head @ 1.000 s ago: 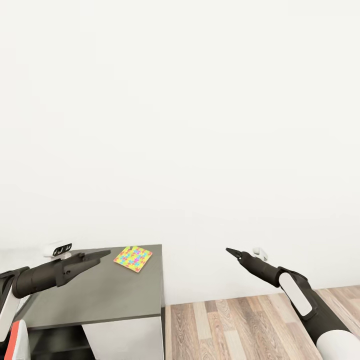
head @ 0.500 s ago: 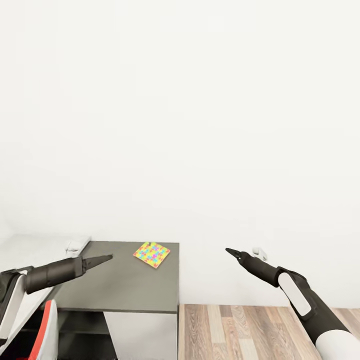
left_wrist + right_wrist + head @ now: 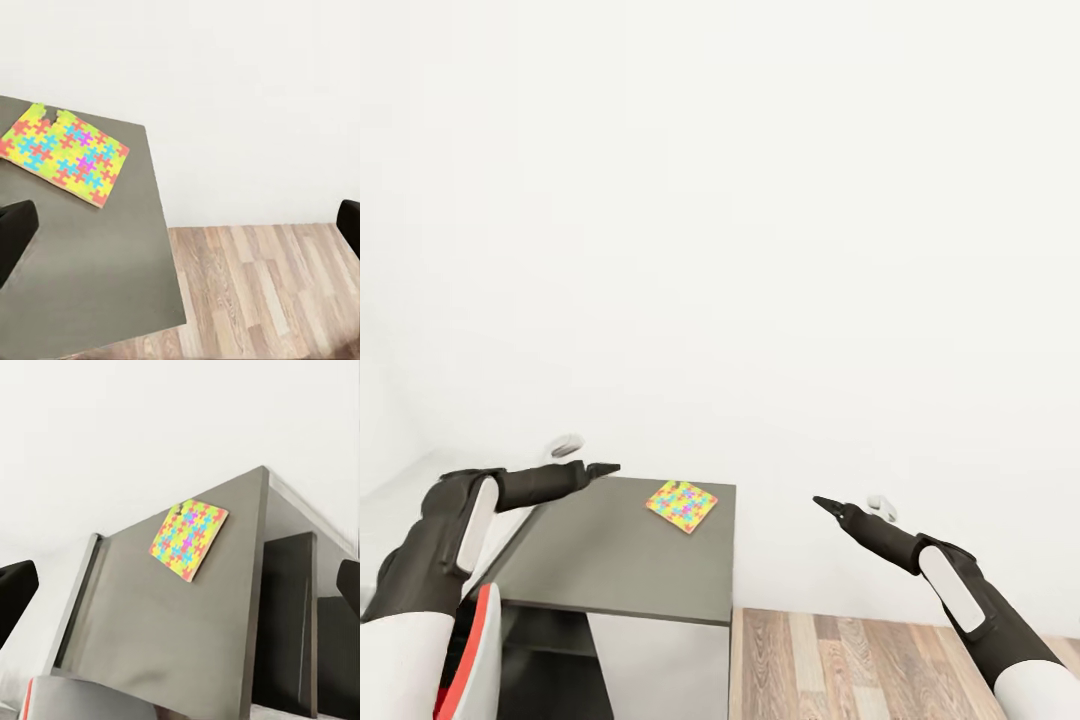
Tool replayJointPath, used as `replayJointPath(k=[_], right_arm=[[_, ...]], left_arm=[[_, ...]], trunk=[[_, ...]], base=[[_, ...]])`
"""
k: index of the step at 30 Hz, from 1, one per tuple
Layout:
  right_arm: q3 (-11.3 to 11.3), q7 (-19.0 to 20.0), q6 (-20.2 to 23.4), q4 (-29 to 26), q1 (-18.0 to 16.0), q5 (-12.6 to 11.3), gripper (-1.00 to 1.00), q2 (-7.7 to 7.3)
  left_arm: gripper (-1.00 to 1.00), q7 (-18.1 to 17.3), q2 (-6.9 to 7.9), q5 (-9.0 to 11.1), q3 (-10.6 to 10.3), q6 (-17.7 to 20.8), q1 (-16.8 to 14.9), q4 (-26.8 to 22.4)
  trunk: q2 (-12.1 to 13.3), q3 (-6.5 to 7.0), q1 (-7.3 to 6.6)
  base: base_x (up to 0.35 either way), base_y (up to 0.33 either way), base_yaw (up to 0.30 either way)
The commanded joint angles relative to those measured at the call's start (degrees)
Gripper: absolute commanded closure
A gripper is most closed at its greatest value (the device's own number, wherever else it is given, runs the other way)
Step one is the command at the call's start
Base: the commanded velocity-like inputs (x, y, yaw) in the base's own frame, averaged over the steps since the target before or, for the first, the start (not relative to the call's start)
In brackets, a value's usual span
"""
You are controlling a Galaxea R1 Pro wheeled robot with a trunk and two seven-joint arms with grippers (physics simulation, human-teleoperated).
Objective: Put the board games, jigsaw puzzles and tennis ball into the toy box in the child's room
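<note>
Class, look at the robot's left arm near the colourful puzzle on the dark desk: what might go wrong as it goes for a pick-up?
1. The thin, flat multicoloured jigsaw puzzle lies flush on the dark grey desk top, so the open left gripper may slide it rather than lift it.
2. It lies near the desk's far right corner; a push might send it off.

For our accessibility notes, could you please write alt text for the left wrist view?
A colourful jigsaw puzzle lies flat on the dark grey table near a white wall. Wooden floor lies beyond the table's edge, and two dark fingers frame the picture, spread wide.
</note>
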Motion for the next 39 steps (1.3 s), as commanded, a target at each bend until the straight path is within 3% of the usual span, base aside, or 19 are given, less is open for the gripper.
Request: replayJointPath(k=[1,2,6,10,16,25,31,39], right_arm=[[0.11,-0.01,0.15,0.02,-0.03,-0.29,-1.0,-0.04],[0.11,-0.01,0.13,0.04,-0.03,-0.3,-1.0,-0.04],[0.11,0.03,0.11,0.07,-0.03,-0.31,-1.0,-0.11],[0.09,0.06,0.1,0.08,-0.04,-0.31,-1.0,-0.13],[0.11,0.1,0.03,0.03,-0.03,-0.31,-1.0,-0.13],[0.66,-1.83,0.03,0.05,-0.05,1.24,-1.0,0.67],[0.12,-2.54,0.17,0.13,-0.03,3.04,-1.0,0.43],[0.03,-2.61,0.17,0.16,-0.03,3.2,-1.0,0.25]], left_arm=[[-1.0,2.88,-0.43,0.1,-0.6,0.22,-2.36,3.11],[-1.0,5.17,-0.85,0.09,-1.07,0.09,-4.42,5.86],[-1.0,8.72,-3.01,-0.07,-1.94,-0.09,-9.09,10.74],[-1.0,10.64,-4.41,-0.19,-3.68,-0.19,-10.77,12.27],[-1.0,13.73,-4.43,-0.16,-4.96,-1.65,-11.15,14.02],[-1.0,18.63,-4.49,-0.19,-5.1,-7.2,-11.29,21.63],[-1.0,26.99,-4.79,-0.06,-5.14,-9.3,-11.42,22.91],[-1.0,29.1,-4.94,-0.05,-5.11,-9.64,-12.66,23.02]], trunk=[[-0.06,-0.06,0.02],[-0.06,-0.09,0.02],[-0.06,-0.21,0.02],[-0.06,-0.29,0.02],[-0.06,-0.32,0.02],[-0.06,-0.91,0.02],[-0.06,-1.47,0.02],[-0.06,-2.22,0.02]], base=[[0.0,0.0,-0.165],[0.0,0.0,-0.197],[0.0,0.0,-0.229],[0.0,0.0,-0.191],[0.0,0.0,-0.039],[0.0,0.0,-0.003],[0.0,0.0,0.0],[0.0,0.0,0.0]])
